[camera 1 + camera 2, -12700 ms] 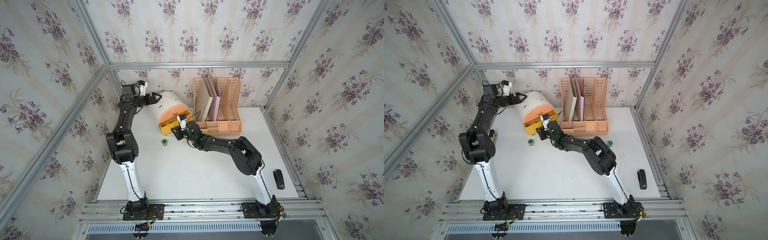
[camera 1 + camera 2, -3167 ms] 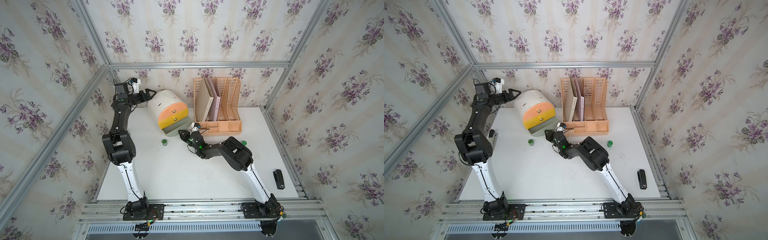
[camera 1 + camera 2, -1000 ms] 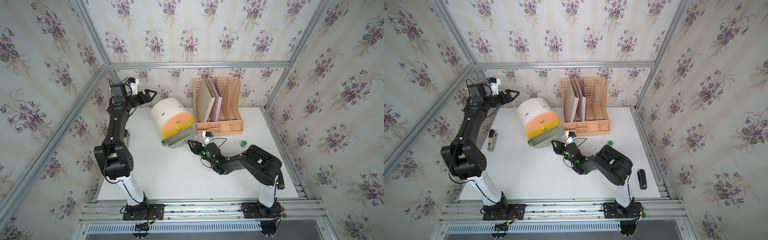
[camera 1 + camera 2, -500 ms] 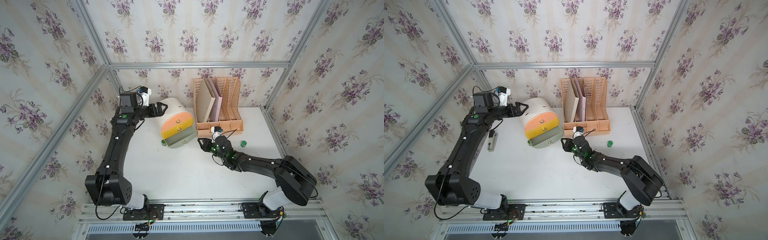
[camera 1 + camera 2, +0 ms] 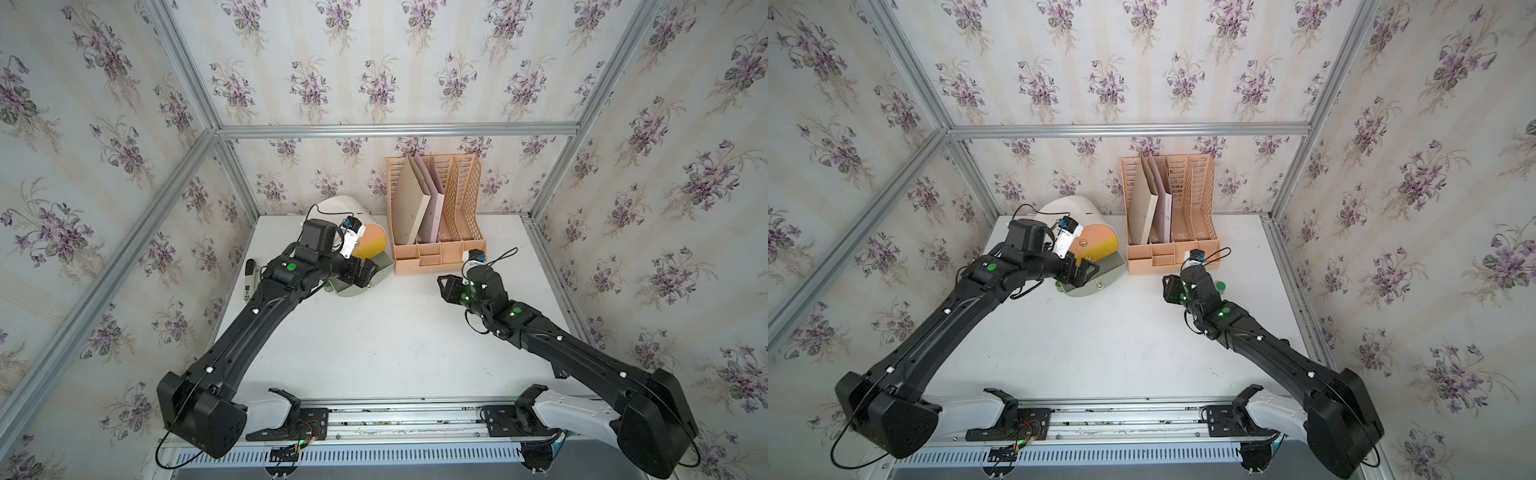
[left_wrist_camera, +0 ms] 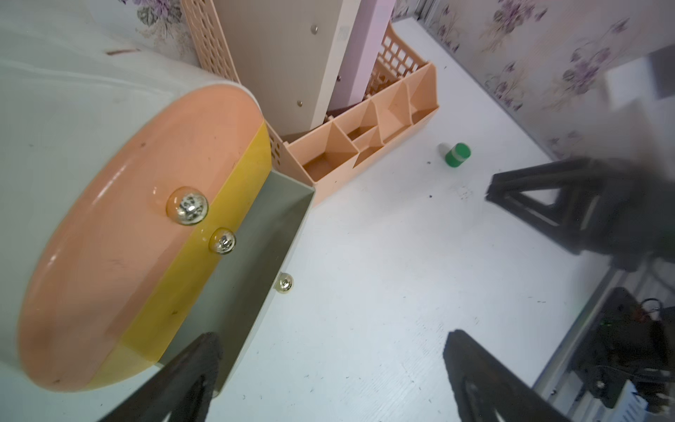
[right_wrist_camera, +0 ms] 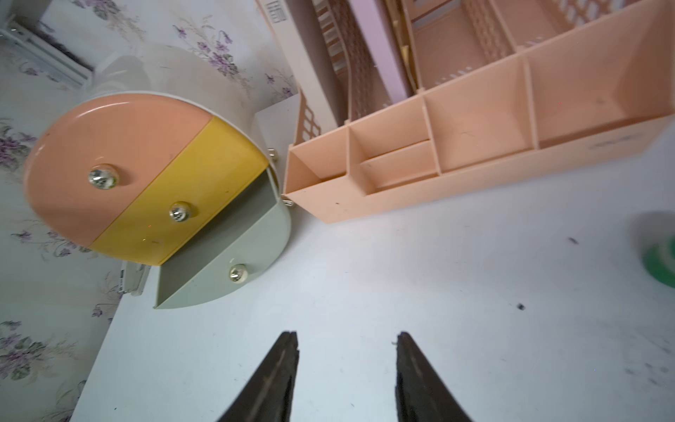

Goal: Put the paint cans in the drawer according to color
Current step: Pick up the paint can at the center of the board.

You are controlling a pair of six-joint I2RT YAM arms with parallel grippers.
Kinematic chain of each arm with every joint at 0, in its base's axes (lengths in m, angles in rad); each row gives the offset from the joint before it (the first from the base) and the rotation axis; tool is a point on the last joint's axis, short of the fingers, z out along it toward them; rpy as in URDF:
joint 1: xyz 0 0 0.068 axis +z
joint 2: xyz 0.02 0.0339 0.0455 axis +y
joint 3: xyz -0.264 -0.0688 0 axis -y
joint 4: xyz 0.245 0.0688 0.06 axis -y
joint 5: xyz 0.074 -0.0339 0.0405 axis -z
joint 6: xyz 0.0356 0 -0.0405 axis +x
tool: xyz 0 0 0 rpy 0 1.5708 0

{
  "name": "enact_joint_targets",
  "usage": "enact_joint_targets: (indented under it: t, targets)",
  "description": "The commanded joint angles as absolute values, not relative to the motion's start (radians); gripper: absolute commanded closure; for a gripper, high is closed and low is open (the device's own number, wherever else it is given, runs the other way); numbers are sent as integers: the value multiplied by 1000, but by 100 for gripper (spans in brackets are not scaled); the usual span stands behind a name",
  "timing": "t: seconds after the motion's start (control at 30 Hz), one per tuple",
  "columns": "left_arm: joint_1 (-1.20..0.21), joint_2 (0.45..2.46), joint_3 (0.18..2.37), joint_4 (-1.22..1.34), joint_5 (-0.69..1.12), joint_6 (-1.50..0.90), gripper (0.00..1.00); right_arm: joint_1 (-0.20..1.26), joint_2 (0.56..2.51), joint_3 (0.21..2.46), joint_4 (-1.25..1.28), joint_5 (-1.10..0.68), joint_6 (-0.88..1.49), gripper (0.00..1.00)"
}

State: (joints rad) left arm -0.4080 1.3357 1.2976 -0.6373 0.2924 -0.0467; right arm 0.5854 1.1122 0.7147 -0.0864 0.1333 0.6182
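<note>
1. Paint cans: two are visible, both with dark green lids. One paint can [image 6: 457, 155] stands upright on the white bench [image 5: 1100, 345], right of centre and near the front of the file rack. The second can [image 5: 1059, 285] sits just left of the pulled-out drawer and is partly hidden by the left arm. No orange or white lids show.
2. Handling (judged): the cans look tiny, rigid and light, with smooth plastic walls. They are likely to be slippery and quick to tip or roll. The best hold is across the round body just under the lid, from above.
3. Drawer [image 7: 128, 164]: a white rounded chest of glossy plastic, at the back of the bench, left of centre. The peach and yellow fronts are closed. The grey-green bottom tray [image 6: 255, 237] is pulled out, with no can visible inside. Each front has a gold ball knob.
4. Left gripper [image 6: 332, 336]: the fingers are spread wide and empty, above the open tray.
5. Right gripper [image 7: 346, 334]: the fingers are parted with nothing between them, over bare bench just left of the first can.
6. File rack [image 5: 1171, 232]: peach lattice plastic holding flat folders, touching the chest's right side.
</note>
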Motion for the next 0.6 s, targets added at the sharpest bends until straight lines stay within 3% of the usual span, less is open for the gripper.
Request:
enact_joint_targets:
  t: [0.0, 0.57]
  targets:
    - [-442, 1400, 1315, -719, 185, 0, 0, 521, 1050, 683, -205, 154, 596, 50]
    - [-526, 1617, 1244, -646, 2, 52, 1, 301, 1028, 614, -160, 53, 580, 50]
